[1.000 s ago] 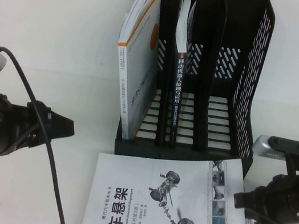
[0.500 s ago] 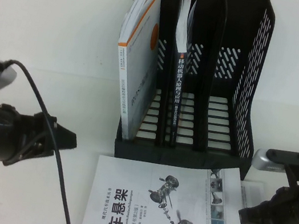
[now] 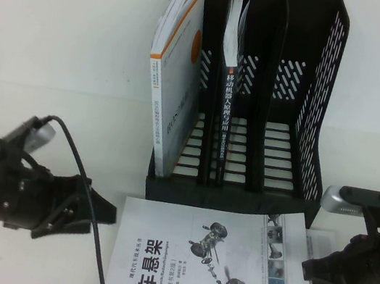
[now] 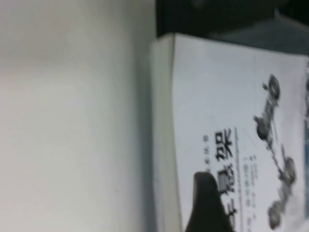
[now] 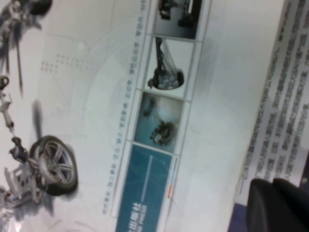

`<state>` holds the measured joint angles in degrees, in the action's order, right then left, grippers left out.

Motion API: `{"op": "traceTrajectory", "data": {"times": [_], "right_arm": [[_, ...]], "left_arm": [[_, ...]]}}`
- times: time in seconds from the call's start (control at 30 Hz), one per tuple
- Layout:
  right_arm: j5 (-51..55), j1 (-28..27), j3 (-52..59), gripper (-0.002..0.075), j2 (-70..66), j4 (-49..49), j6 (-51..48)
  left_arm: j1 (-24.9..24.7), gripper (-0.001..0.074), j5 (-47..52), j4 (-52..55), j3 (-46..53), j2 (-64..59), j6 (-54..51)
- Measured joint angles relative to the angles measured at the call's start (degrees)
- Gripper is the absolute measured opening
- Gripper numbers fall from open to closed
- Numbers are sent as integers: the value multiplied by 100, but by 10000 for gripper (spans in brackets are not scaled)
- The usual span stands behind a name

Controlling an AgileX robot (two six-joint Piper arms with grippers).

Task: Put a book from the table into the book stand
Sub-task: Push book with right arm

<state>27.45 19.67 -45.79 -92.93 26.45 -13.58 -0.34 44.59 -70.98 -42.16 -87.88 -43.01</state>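
Note:
The book (image 3: 184,259) lies flat on the table (image 3: 65,54) in front of the book stand (image 3: 287,93); its white cover shows a grey suspension drawing and a black title. My left gripper (image 3: 107,214) is open at the book's left edge, and one dark finger (image 4: 205,203) reaches over the cover (image 4: 227,96) in the left wrist view. My right gripper (image 3: 304,269) is at the book's right side, shut, with its tips (image 5: 273,186) pressed together over a folded-out text flap (image 5: 285,87) beside the cover (image 5: 96,96). Nothing shows between the tips.
A white-and-orange book (image 3: 176,73) stands in the stand's left slot and a dark-spined book (image 3: 226,97) in the middle slot. The left arm's black cable (image 3: 89,190) trails toward the table's front edge. The stand's front lip lies just behind the flat book.
My left arm has swung forward and rightward, bringing its fingers to the book's left edge. My right arm has dropped slightly toward the front. The book's right side has settled down, uncovering the text flap.

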Motion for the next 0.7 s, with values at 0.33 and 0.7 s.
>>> {"op": "traceTrajectory", "data": {"times": [0.33,0.7], "right_arm": [[21,0,0,-1,-10,37,12],[-24,0,0,-1,-21,49,12]], "left_arm": [[0,405,960,-1251,-9,-880,-846],[472,405,968,-1340,74,-958,-1082]]}}
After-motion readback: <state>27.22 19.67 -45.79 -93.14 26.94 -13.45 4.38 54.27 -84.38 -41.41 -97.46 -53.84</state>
